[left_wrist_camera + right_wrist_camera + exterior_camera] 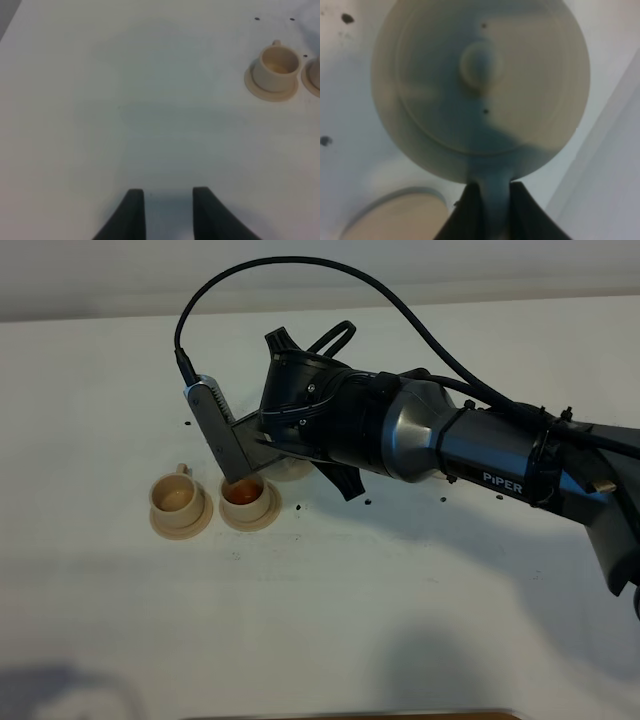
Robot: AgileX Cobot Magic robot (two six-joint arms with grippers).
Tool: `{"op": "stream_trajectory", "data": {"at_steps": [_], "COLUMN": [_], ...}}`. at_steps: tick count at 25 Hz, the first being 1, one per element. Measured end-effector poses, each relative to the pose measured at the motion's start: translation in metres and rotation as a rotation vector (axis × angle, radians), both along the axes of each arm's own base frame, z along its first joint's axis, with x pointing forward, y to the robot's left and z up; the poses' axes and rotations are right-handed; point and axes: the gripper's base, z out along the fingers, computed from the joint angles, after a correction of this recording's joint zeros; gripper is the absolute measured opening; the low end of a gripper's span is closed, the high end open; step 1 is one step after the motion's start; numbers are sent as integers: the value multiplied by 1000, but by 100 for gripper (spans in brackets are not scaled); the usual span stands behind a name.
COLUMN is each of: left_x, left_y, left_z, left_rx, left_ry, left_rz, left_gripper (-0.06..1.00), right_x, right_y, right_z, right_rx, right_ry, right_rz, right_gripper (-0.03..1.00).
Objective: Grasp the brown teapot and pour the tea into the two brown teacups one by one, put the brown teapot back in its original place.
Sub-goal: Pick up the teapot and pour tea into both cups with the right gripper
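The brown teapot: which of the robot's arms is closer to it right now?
Right. The right end effector grips the brown teapot by its handle; the left end effector hangs apart over bare table, only teacups in its view.

Robotics lab or test bench, by the look of it, not a household room. Evidence: bare matte white tabletop filling nearly the whole high view, meeting a plain pale wall at the back. Dark grey and silver jointed robot arm, lettered "PIPER", reaches over it, with a thick black cable looping loose above. Cameras ride on both wrists; another looks down from overhead. Small dark specks dot the surface. Props: pale tan clay teapot and two small pale tan cups on matching saucers, laid out as for a staged trial. Thin brown strip edges the near side.
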Motion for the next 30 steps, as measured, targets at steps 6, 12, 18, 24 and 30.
{"op": "stream_trajectory", "data": {"at_steps": [6, 12, 18, 24, 30], "left_x": [0, 0, 0, 0, 0], "left_y": [0, 0, 0, 0, 0], "left_z": [0, 0, 0, 0, 0], "left_rx": [0, 0, 0, 0, 0], "left_ry": [0, 0, 0, 0, 0], "left_rz": [0, 0, 0, 0, 0], "left_gripper": [30, 30, 30, 30, 30], "right_x": [1, 1, -1, 0, -1], "right_y": [-1, -1, 1, 0, 1], "right_z": [1, 1, 2, 3, 4], "right_rx": [-12, -28, -44, -67, -77], "right_ry": [-10, -20, -31, -45, -53], "right_rz": [4, 7, 22, 24, 35], "right_gripper": [9, 9, 9, 9, 9]}}
